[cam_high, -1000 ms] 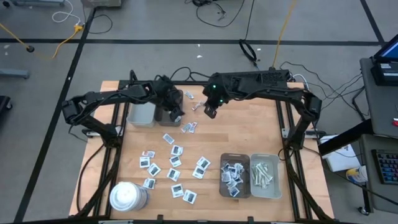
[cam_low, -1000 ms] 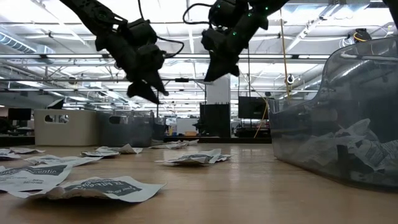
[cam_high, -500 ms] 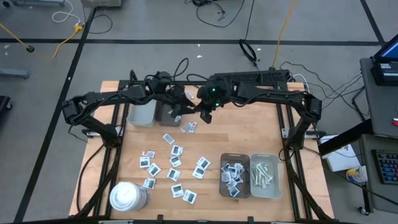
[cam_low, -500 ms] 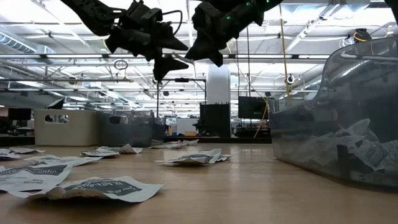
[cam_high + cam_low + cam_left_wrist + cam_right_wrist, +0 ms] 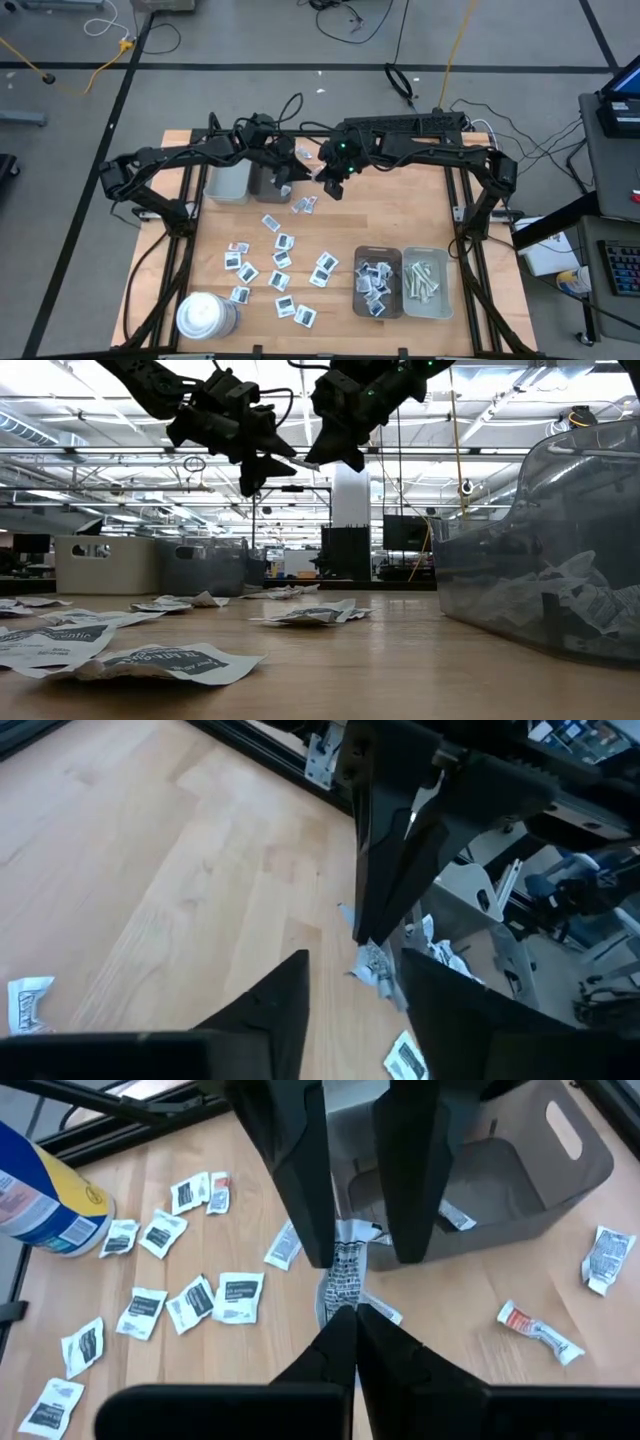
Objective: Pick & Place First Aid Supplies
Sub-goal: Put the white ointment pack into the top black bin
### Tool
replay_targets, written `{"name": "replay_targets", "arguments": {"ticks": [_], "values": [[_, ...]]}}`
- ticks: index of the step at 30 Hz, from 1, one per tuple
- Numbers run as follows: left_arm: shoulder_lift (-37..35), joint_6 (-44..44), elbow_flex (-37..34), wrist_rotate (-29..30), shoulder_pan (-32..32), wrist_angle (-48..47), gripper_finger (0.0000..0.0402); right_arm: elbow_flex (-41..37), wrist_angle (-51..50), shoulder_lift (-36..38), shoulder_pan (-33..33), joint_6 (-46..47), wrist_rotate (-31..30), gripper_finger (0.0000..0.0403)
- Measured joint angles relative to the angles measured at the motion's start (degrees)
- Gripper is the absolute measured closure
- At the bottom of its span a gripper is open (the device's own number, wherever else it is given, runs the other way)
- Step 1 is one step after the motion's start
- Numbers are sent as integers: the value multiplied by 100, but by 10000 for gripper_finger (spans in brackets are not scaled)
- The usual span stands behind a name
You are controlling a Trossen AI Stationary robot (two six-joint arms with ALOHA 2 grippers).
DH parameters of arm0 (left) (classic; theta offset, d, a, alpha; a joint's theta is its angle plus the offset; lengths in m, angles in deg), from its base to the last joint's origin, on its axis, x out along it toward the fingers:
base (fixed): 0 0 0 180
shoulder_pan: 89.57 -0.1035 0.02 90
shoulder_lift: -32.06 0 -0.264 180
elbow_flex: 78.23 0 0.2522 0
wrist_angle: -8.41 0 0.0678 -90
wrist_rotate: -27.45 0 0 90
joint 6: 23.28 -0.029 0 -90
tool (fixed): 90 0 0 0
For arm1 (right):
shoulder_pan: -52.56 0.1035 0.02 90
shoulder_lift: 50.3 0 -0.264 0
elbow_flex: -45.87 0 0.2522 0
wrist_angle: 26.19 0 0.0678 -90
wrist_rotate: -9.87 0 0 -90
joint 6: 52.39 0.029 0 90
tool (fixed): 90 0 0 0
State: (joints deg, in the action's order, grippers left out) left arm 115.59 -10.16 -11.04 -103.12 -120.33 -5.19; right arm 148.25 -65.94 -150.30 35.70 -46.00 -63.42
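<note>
I have both arms raised over the far part of the counter [image 5: 400, 225], meeting tip to tip. My right end effector [image 5: 345, 1312] is pinched shut on a small white packet [image 5: 347, 1270] with dark print, held in the air between the two arms. My left end effector [image 5: 352, 978] sits just beside it with its fingers parted around the same packet, not clamped. More packets [image 5: 281, 262] lie scattered on the counter, others fill the grey tray [image 5: 377, 281], and the white cylinder [image 5: 203, 315] stands near the corner.
</note>
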Motion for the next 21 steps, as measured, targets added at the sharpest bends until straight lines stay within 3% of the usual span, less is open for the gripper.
{"name": "replay_targets", "arguments": {"ticks": [10,16,21], "values": [[0,-94,0,-158,26,-44,318,0,126,0,9,0,7,403],[0,-125,0,-199,21,-175,391,0,132,0,7,-2,243,403],[0,-180,0,-202,24,-175,395,0,135,0,7,-2,273,403]]}}
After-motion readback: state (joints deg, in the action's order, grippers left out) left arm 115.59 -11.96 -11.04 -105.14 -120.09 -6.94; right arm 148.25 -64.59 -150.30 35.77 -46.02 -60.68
